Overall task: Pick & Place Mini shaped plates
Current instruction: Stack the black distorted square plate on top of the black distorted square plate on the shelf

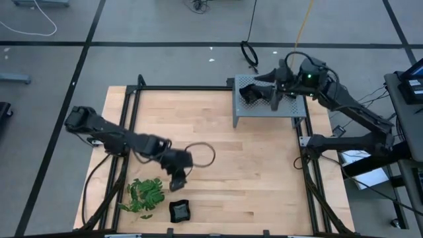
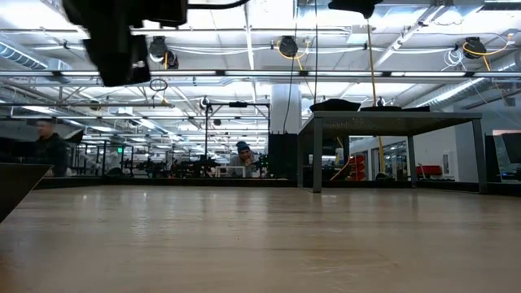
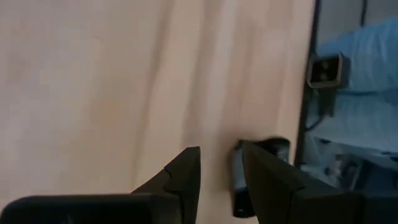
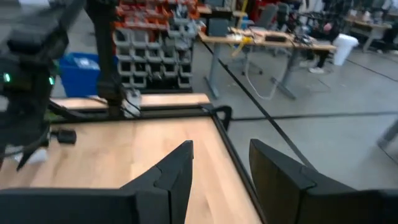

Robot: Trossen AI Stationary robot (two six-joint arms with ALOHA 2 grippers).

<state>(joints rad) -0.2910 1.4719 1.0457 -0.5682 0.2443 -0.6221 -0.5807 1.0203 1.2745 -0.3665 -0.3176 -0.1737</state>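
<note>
One small glossy black plate (image 1: 180,211) lies flat on the wooden table near its near edge, beside the green sprig (image 1: 145,195). My left gripper (image 1: 178,180) hovers open just on the far side of it. In the left wrist view that plate (image 3: 239,183) shows beyond the gap of the open left gripper (image 3: 221,165). More black plates (image 1: 250,93) sit piled on the grey perforated box (image 1: 268,108) at the far right; the low view shows them as a dark heap (image 2: 338,104). My right gripper (image 1: 277,92) hangs open over the box, next to that pile, and is also open in its wrist view (image 4: 221,155).
The green leafy sprig lies near the table's near left corner, left of the single plate. A black metal frame (image 1: 132,119) runs around the table. The grey box (image 2: 391,122) stands on legs at the far right. Bare wood (image 1: 251,165) lies between the arms. People show in the room behind (image 2: 242,155).
</note>
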